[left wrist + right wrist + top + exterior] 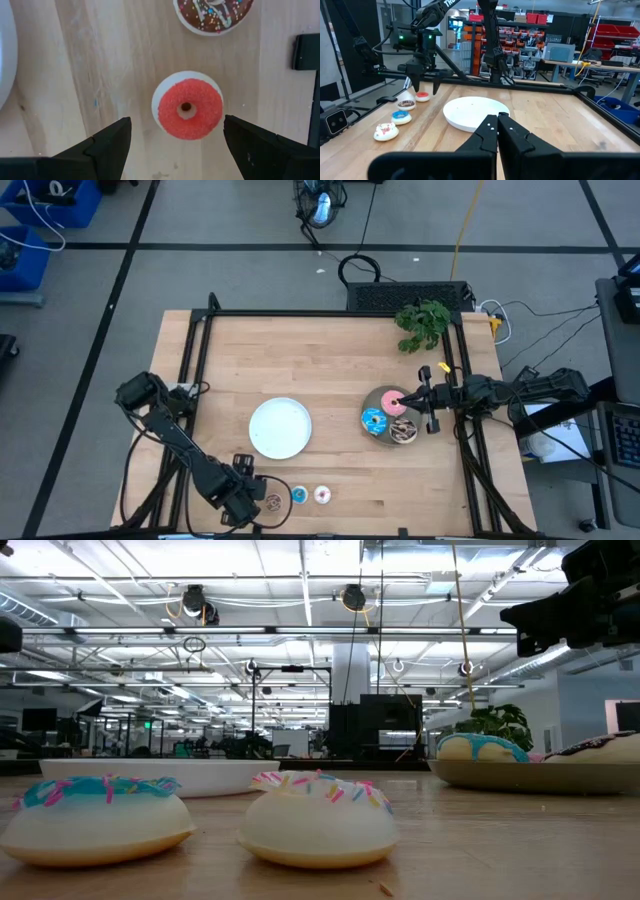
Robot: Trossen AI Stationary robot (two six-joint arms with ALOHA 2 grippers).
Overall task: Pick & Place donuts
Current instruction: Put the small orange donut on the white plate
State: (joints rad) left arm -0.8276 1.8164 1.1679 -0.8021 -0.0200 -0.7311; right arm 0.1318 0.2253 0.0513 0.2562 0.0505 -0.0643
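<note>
My left gripper (177, 142) (250, 486) is open and points down over the tiny red donut (187, 107), one finger on either side and clear of it. The red donut lies flat on the table. In a row beside it lie the brown (272, 501), blue (298, 495) and white-pink (322, 495) tiny donuts. The pink (397, 402), blue sprinkled (375, 420) and chocolate (403, 430) larger donuts sit on a grey plate (381, 395). My right gripper (497, 131) (410, 397) is shut and empty, raised over that plate's right side.
A white plate (280, 428) lies mid-table between the two groups. A green plant (422, 323) sits at the far right corner. A dark frame rail (305, 52) runs along the table's edges, close to the left gripper. Bare wood stretches across the far half.
</note>
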